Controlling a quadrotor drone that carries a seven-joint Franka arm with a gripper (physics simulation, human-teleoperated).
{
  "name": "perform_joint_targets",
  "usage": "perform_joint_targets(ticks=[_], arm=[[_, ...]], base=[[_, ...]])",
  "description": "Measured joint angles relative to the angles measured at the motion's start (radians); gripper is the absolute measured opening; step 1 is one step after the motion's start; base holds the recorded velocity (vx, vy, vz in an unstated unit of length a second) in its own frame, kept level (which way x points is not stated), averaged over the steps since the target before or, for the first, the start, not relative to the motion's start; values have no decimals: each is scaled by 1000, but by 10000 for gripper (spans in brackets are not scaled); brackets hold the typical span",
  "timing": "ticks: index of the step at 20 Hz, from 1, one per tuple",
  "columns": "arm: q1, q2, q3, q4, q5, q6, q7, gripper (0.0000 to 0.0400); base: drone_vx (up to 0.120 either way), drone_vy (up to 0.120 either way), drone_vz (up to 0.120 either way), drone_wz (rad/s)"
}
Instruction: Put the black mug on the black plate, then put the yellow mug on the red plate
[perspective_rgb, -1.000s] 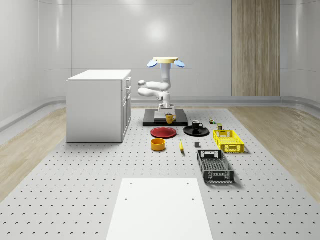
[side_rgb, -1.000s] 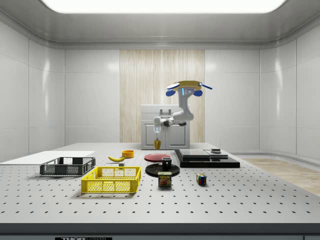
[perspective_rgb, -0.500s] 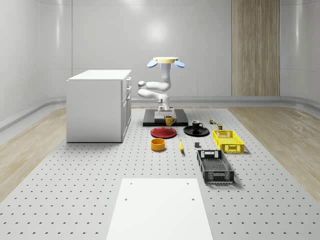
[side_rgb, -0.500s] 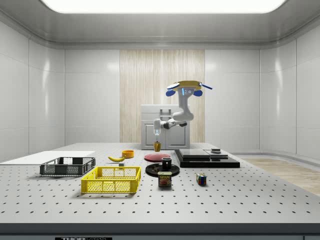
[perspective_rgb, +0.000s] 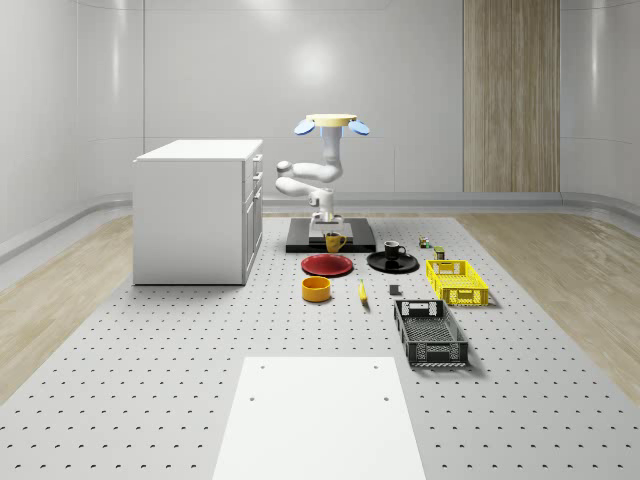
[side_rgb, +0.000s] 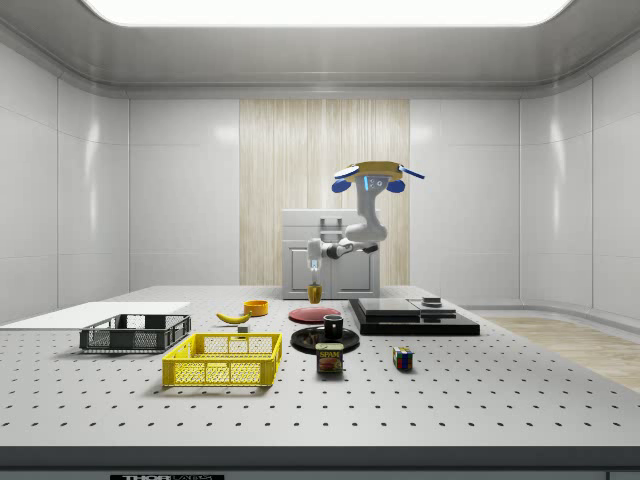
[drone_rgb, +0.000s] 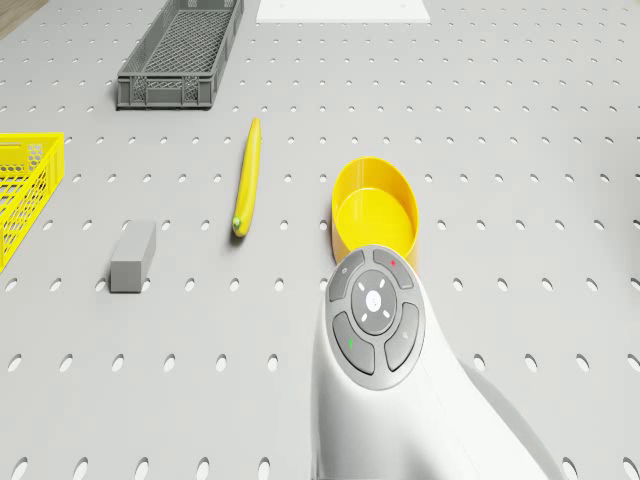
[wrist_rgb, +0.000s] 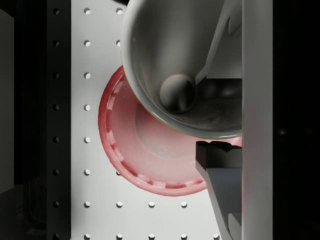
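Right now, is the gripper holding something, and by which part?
Yes. The gripper holds the yellow ceramic mug by its rim wall, one finger inside.

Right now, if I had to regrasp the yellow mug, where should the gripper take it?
The rim wall, from above: the yellow mug hangs upright, mouth open toward the gripper, so one finger fits inside and one outside. Keep off the handle on the whole-scene view's right.

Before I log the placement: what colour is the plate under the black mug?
Black: the black plate under the black mug shows best in the whole-scene view.
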Motion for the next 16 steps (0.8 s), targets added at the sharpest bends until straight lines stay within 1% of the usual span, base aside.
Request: perform_joint_targets(ticks=[7,16], arm=[[42,-3,-14,17,-10,14,-56,110],[29,12,-111,69,-100,56,-74,110]], base=[[0,0,0,0],[0,0,0,0]])
